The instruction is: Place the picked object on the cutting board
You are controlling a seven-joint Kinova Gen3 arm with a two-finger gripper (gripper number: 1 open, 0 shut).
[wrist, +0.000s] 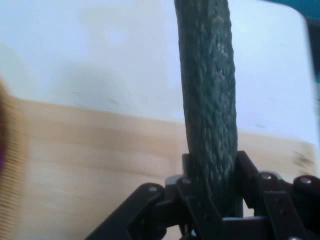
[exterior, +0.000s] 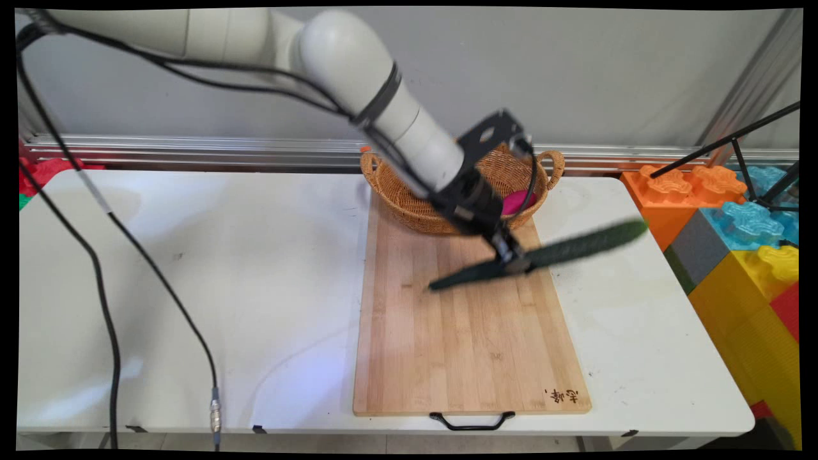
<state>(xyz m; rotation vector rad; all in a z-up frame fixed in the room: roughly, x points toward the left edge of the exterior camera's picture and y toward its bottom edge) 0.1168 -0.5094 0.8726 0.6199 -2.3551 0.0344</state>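
Observation:
A long dark green cucumber (exterior: pixel 575 249) hangs well above the wooden cutting board (exterior: pixel 460 345), held near its middle by my gripper (exterior: pixel 514 262), which is shut on it. The cucumber is tilted, its raised right end reaching past the board's right edge over the white table (exterior: pixel 192 268). In the hand view the cucumber (wrist: pixel 210 100) runs upward from between the black fingers (wrist: pixel 247 167), with the board (wrist: pixel 90 165) and the table below it. Right behind the gripper stands a wicker basket (exterior: pixel 409 204) holding something pink (exterior: pixel 514 201).
Big plastic building blocks in orange, blue, yellow and grey (exterior: pixel 735 230) are stacked off the table's right end. A black tripod leg (exterior: pixel 728 140) crosses above them. Black cables (exterior: pixel 108 306) hang over the table's left part. The board has a black handle (exterior: pixel 471 421) at the near edge.

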